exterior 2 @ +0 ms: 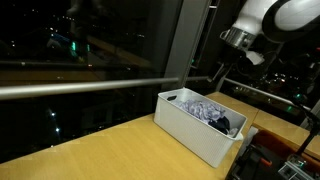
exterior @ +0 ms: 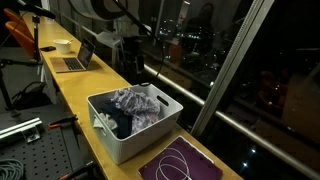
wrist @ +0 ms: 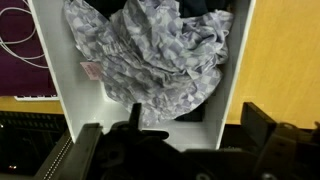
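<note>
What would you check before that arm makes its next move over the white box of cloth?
1. Pincer open and empty: ok, jaws stand wide with nothing between them.
2. Pincer clear of the white bin: ok, it hangs above and touches nothing.
3. Grey patterned cloth on top of the heap: ok, uncovered.
4. Pincer lined up over the cloth: cannot tell, the heap lies ahead of it in the wrist view.
5. Jaws fit between the bin's walls: ok, the bin is much wider than the open jaws.
6. White cable out of the way: ok, it lies on the purple mat beside the bin.

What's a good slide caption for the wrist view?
Open gripper hovering above a white bin of crumpled patterned cloth.
</note>
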You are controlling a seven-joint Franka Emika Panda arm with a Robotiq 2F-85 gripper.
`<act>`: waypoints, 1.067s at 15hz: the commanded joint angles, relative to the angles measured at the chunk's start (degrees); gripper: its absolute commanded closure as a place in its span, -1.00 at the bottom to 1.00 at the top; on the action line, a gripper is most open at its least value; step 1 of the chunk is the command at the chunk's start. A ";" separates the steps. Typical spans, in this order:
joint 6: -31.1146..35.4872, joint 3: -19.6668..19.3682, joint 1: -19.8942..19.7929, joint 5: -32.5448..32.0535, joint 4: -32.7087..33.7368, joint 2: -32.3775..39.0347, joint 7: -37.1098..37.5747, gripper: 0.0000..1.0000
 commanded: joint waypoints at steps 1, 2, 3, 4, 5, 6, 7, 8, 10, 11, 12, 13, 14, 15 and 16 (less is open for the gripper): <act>2.23 -1.65 0.07 -1.59 2.67 5.73 0.75 -1.00; 2.97 -2.11 0.13 -1.73 3.05 7.56 0.90 -1.00; 3.54 -2.53 0.20 -1.67 3.17 8.65 0.74 -1.00; 4.07 -2.94 0.34 -1.76 3.95 10.29 0.92 -1.00; 4.97 -3.39 0.46 -2.03 4.40 11.63 1.06 -1.00; 5.80 -3.85 0.54 -2.11 5.09 13.33 1.22 -1.00; 6.13 -4.13 0.69 -1.94 5.82 14.68 1.26 -1.00; 6.86 -4.47 0.99 -2.10 6.47 16.33 1.51 -1.00; 7.81 -5.01 1.74 -2.41 7.86 19.30 2.15 -1.00; 8.02 -5.30 2.19 -2.59 8.67 20.70 2.53 -1.00; 8.22 -5.48 2.56 -2.54 9.28 22.08 2.66 -1.00; 7.95 -5.60 2.93 -2.47 9.85 23.22 2.92 -1.00; 7.35 -5.57 3.43 -2.19 10.30 24.14 3.30 -1.00; 7.21 -5.64 3.89 -2.04 10.64 25.08 3.64 -1.00; 6.84 -5.73 4.41 -1.79 11.00 25.89 4.28 -1.00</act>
